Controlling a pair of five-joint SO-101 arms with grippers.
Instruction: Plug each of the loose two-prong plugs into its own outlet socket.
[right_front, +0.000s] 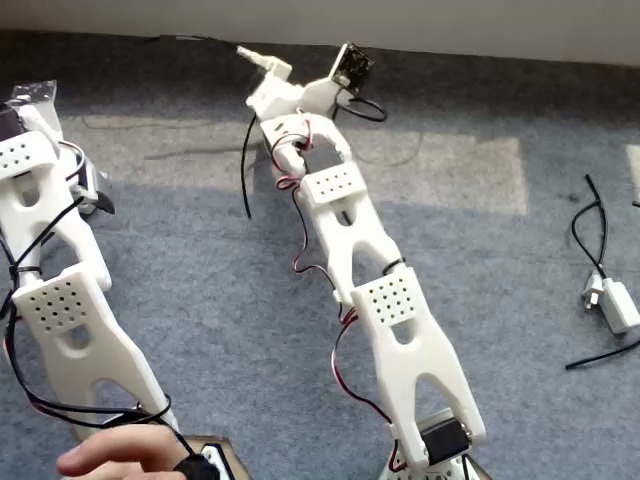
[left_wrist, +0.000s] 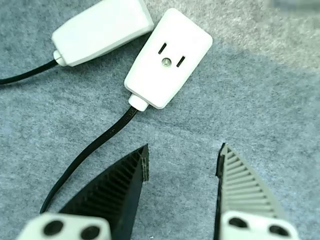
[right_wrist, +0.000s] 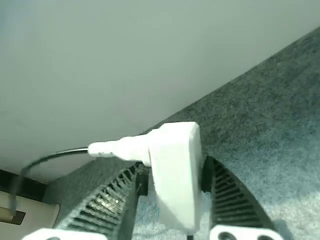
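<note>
Ridged right fingers (right_wrist: 110, 205) clamp a smooth, boxy white plug (right_wrist: 175, 170); left fingers (left_wrist: 120, 190) spread above a rectangular socket (left_wrist: 168, 57).

Indoor room: grey carpet (right_front: 200, 300) running to a pale wall (right_front: 450, 20).

A bright sunlit band crosses the carpet (right_front: 460, 170), the rest lying in shade.

grey carpet (right_front: 200, 300) carries a corded white socket (left_wrist: 168, 57) and a loose plug (right_front: 612, 303).
</note>
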